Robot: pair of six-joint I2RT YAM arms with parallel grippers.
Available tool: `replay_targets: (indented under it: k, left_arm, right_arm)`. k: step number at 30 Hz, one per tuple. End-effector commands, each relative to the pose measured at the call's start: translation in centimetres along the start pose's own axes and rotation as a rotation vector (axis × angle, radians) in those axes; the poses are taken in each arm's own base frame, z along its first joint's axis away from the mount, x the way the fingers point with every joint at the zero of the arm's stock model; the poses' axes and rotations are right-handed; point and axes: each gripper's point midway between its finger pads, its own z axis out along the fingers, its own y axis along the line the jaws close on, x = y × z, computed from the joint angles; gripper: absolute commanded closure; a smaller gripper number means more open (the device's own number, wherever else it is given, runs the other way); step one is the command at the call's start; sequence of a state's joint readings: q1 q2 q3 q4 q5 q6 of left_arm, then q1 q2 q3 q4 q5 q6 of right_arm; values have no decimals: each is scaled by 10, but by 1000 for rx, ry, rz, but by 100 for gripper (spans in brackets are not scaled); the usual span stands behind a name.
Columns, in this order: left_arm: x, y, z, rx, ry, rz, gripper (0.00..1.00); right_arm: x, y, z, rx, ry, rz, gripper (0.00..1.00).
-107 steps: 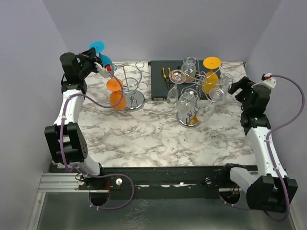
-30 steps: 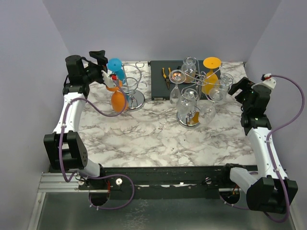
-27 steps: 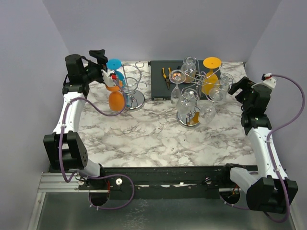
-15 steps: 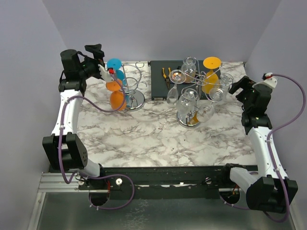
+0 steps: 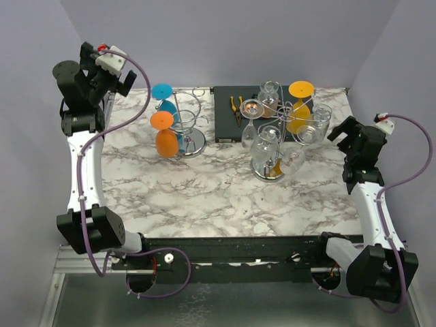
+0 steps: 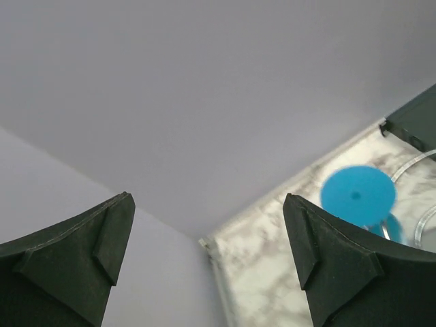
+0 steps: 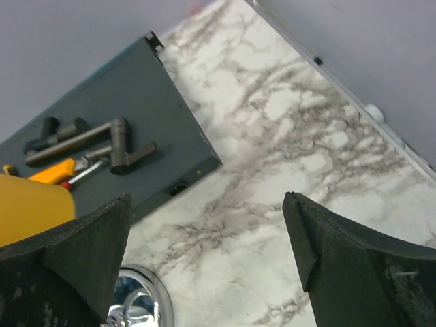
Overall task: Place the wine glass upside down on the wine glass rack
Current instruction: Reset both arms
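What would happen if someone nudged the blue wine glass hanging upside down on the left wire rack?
The blue wine glass hangs by its foot from the thin wire rack, so it would probably swing. The orange glass hangs close beside it, so they might knock together. Its solid colour hints at light plastic, though I cannot be sure.

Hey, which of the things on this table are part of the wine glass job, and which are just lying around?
Part of the job:
- blue wine glass, hanging upside down on the left wire rack
- orange wine glass on the same rack
- right rack, loaded with glasses

Just lying about:
- dark tray at the back
- yellow-handled pliers and black tool on it
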State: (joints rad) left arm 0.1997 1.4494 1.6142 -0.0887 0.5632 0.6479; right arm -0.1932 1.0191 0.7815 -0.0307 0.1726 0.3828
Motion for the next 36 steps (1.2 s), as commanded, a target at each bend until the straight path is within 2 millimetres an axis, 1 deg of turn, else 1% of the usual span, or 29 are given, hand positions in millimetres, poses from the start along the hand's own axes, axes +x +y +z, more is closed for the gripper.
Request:
replay_targets:
  k: [1,2,3,4,5,8,11,13,14,16,19,21,25,27,28,31,34,36]
  left_arm:
    - [70,-26,-40,-162,178,-540,1]
    - [80,-32,-49,-182,200,-570,1]
    - [95,-44,-57,-184,232,-603,1]
    - [106,-53,-65,-190,256,-621,1]
    - [122,-66,-73,-187,294,-646,1]
    - [159,-97,-94,-194,383,-716,1]
    - [191,-127,-105,-181,443,-797,1]
    - [205,-146,-108,-170,455,-847,1]
    - [213,-158,-110,-155,462,-864,1]
    - [221,-176,-111,-136,459,-930,1]
    - [231,-194,-111,-131,449,-992,1]
    - [235,-206,-108,-123,449,-998,1]
    - [238,-221,-101,-121,436,-974,1]
    - [240,-227,-98,-125,428,-978,1]
    - [240,-230,-97,-124,427,-983,1]
    - [239,-245,-94,-95,407,-978,1]
    - [240,-263,-92,-73,396,-922,1]
    - [243,-270,-91,-68,393,-898,1]
  right_arm:
    - [14,-22,0,75,-2,31,1]
    - [19,-26,1,90,6,37,2]
    - [23,-31,1,107,11,41,2]
    - [25,-33,3,114,2,52,2]
    - [27,-35,3,115,-2,65,2]
    - [45,-39,5,108,14,91,3]
    - [66,-39,8,64,7,111,5]
    - [78,-38,9,26,-9,116,6]
    - [80,-39,9,19,-22,119,6]
    - [88,-42,9,17,-27,110,6]
    - [92,-45,10,8,-46,74,6]
    - [95,-46,12,-3,-58,39,5]
    - [102,-46,16,-19,-64,40,4]
    - [105,-46,19,-29,-65,19,0]
    - [106,-46,19,-29,-67,15,0]
    - [105,-44,23,-50,-87,3,0]
    - [110,-41,28,-75,-86,-21,0]
    - [111,-39,32,-86,-88,-32,0]
